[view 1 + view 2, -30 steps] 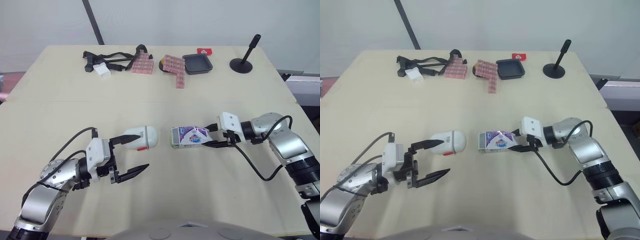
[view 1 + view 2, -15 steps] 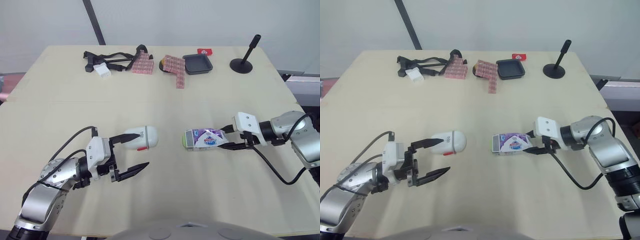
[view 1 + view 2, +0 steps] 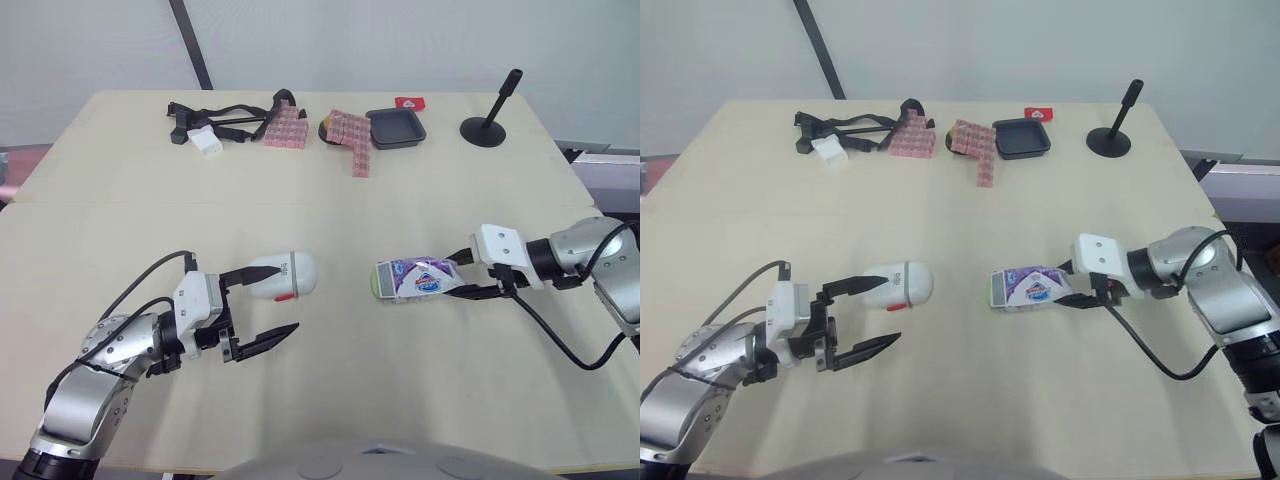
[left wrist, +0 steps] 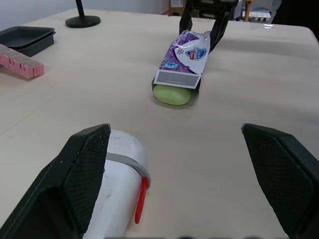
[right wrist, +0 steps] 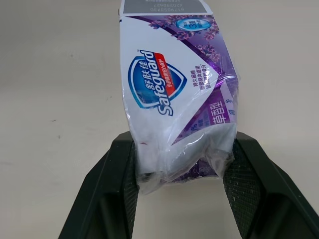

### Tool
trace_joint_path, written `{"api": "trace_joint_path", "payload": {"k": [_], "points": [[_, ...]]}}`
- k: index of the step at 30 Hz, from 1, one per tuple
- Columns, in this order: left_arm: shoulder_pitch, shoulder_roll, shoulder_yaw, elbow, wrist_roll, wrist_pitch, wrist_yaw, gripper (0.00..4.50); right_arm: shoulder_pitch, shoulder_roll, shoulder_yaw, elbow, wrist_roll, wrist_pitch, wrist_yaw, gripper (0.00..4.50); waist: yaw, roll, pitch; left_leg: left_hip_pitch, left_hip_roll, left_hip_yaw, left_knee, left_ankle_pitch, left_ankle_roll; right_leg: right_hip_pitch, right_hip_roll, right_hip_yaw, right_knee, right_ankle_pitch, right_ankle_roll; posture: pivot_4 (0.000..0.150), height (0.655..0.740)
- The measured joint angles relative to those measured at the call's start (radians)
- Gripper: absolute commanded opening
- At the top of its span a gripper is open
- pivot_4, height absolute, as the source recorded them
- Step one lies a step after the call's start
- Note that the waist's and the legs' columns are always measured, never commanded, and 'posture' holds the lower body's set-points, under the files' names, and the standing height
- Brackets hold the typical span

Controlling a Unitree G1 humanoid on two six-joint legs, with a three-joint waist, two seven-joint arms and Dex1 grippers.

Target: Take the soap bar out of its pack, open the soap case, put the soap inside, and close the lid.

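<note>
Left eye view shows us a pale wooden table (image 3: pixel 320 200) with both arms working on its near half. On the right, the right gripper (image 3: pixel 456 280) pinches the crimped right end of the purple and white soap pack (image 3: pixel 417 279), one black finger on each side of the wrapper. In the right wrist view we see the plastic bunched between those fingers (image 5: pixel 117 184). The pack lies lengthwise with its open end pointing left, and the pale green soap bar (image 4: pixel 172 94) peeks out of that end (most of it sits inside the wrapper). That end rests on the table.

To the left of the pack, and apart from it, lies the white soap case (image 3: pixel 283 275), on its side with a small red clasp facing the near edge. Its lid looks shut. The left gripper (image 3: pixel 282 298) sits just left of the case with its fingers spread wide and holds nothing. The far finger reaches along the case's left end, but we cannot tell whether it touches. The near finger points across bare table.

Along the far edge we see a tangle of black straps (image 3: pixel 215 115), two clusters of pink blocks (image 3: pixel 284 127), a shallow black tray (image 3: pixel 395 128), a small red item (image 3: pixel 408 102) and a black stand (image 3: pixel 490 118).
</note>
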Motion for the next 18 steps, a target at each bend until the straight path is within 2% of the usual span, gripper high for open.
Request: {"api": "trace_joint_path", "payload": {"k": [18], "points": [[-0.010, -0.001, -0.026, 0.001, 0.004, -0.006, -0.011, 4.50, -0.008, -0.028, -0.021, -0.039, 0.006, 0.037, 0.003, 2.36, 0.000, 0.000, 0.000, 0.000, 0.000, 0.000, 0.000, 0.000, 0.001, 0.000, 0.000, 0.000, 0.000, 0.000, -0.001, 0.150, 0.7374]]}}
